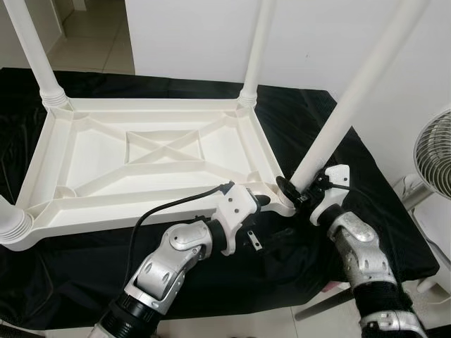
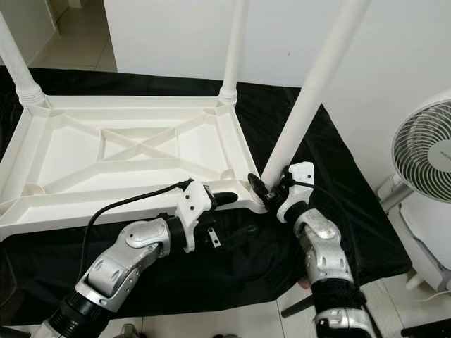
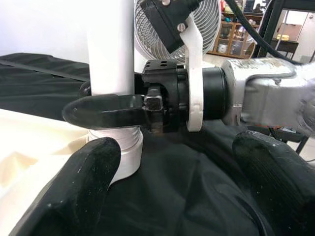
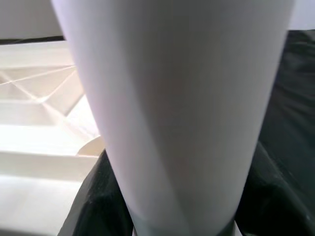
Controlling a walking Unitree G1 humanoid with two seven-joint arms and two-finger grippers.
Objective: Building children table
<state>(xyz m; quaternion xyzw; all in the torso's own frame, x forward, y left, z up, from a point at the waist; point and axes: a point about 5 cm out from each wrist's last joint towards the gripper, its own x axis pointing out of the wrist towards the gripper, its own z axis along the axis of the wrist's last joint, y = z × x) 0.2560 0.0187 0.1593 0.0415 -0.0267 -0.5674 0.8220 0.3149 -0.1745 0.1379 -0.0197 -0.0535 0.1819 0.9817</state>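
1. At the near edge of a black-draped work surface point(image 1: 84, 282), two silver robot arms reach in toward the near right corner of an upturned white plastic children's table point(image 1: 141, 169).
2. The left gripper point(image 1: 264, 202) sits against the tabletop's near rim, just beside that corner; in the left wrist view its two black fingers point(image 3: 83, 187) stand spread apart, holding nothing, with the black cloth between them.
3. The right gripper point(image 1: 296, 191) is clamped around the base of the near right leg point(image 1: 352, 98), its black fingers closed on the white tube just above the threaded collar, as the left wrist view shows.
4. That leg stands upright, its foot at the corner socket; whether it is fully seated cannot be told.
5. The tabletop lies underside up, its ribbed frame and crossed braces showing, on the black cloth.
6. At the near left corner a ridged leg base point(image 1: 13, 229) shows at the picture's edge.
7. Farther back, two more legs stand upright in the far left corner point(image 1: 32, 49) and far right corner point(image 1: 257, 49).
8. A white floor fan point(image 2: 426, 151) stands to the right, beyond the cloth, before a white wall point(image 1: 197, 35).
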